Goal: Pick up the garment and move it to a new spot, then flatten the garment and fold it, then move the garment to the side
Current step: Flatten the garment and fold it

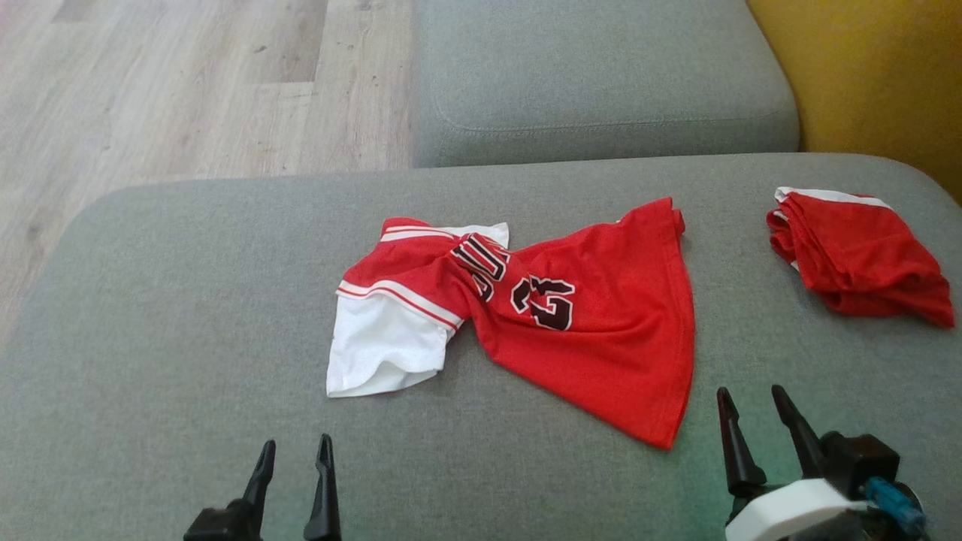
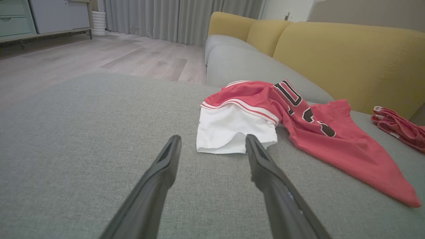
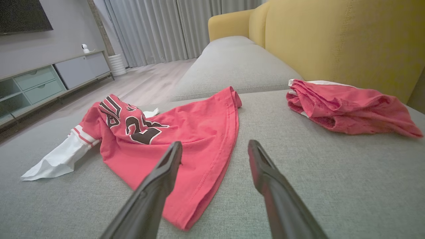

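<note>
I see the red garment (image 1: 594, 323) lying crumpled in the middle of the grey sofa seat (image 1: 188, 338) (white sleeve (image 1: 379, 346) on the left). My left gripper (image 1: 297, 442) and right gripper (image 1: 750, 391) are both spread wide, holding nothing, near it.

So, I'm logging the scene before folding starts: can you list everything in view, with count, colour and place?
crumpled red jersey with white sleeve and black numerals: one, red, middle of the near cushion
bunched red garment with white trim: one, red, right end of that cushion
near grey fabric seat cushion: one, grey, under both garments
far grey fabric seat cushion: one, grey, beyond it
yellow sofa backrest: one, yellow, right of the cushions
pale wood-plank floor: one, beige, left of the far cushion
grey curtains: one set, grey, far wall
left gripper: one, dark, open, short of the white sleeve
right gripper: one, dark, open, by the jersey's lower hem corner
</note>
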